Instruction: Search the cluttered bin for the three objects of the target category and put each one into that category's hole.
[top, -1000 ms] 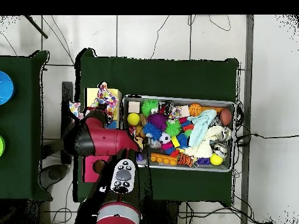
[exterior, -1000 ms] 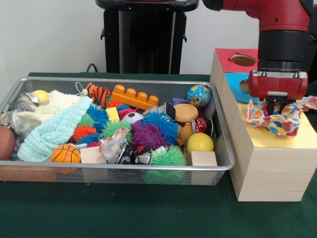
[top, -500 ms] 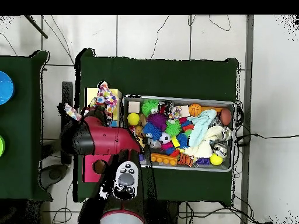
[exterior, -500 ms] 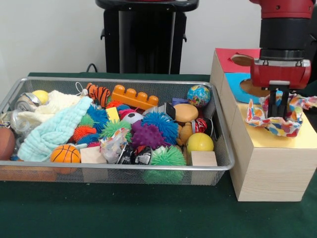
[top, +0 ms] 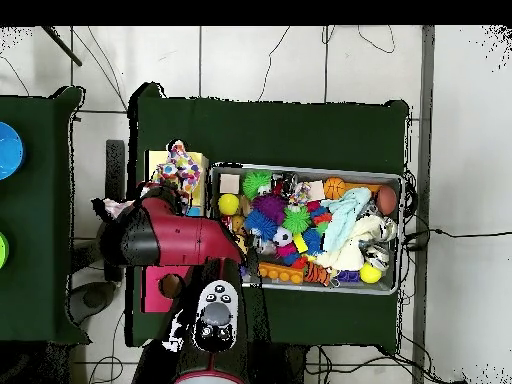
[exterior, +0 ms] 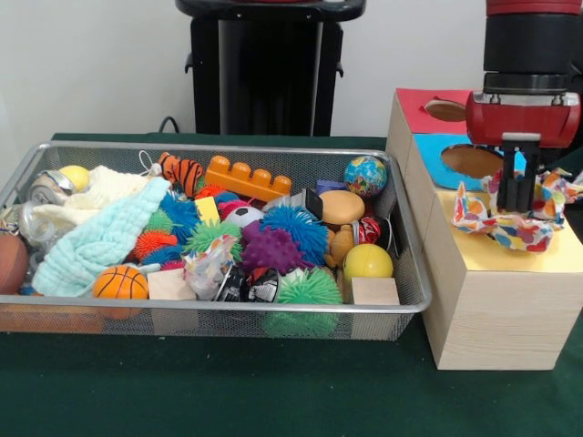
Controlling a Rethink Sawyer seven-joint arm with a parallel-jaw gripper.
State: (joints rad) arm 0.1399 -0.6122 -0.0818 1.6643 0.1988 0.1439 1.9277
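A white cloth with coloured dots (exterior: 510, 223) lies bunched on the yellow top of the pale wooden box (exterior: 496, 300) and covers its hole, which is hidden. My gripper (exterior: 516, 206) hangs just above the cloth, closed and empty, its tips at the cloth's upper folds. In the overhead view the cloth (top: 180, 168) shows on the yellow box beside the arm (top: 170, 238), which hides the gripper. The wire mesh bin (exterior: 219, 309) stands to the left, full of toys. A crumpled white piece with coloured print (exterior: 208, 264) lies near its front; I cannot tell whether it is a dotted cloth.
Behind the yellow box stand the blue-topped box with its hole (exterior: 472, 161) and the red-topped box with its hole (exterior: 446, 110). The bin holds a mint-green towel (exterior: 100, 238), a cream knitted cloth (exterior: 100, 189), spiky balls, a yellow ball (exterior: 367, 262) and an orange brick (exterior: 248, 177).
My gripper has risen out of the dotted cloth. The cloth stays on the yellow top. The arm has shifted slightly in the overhead view.
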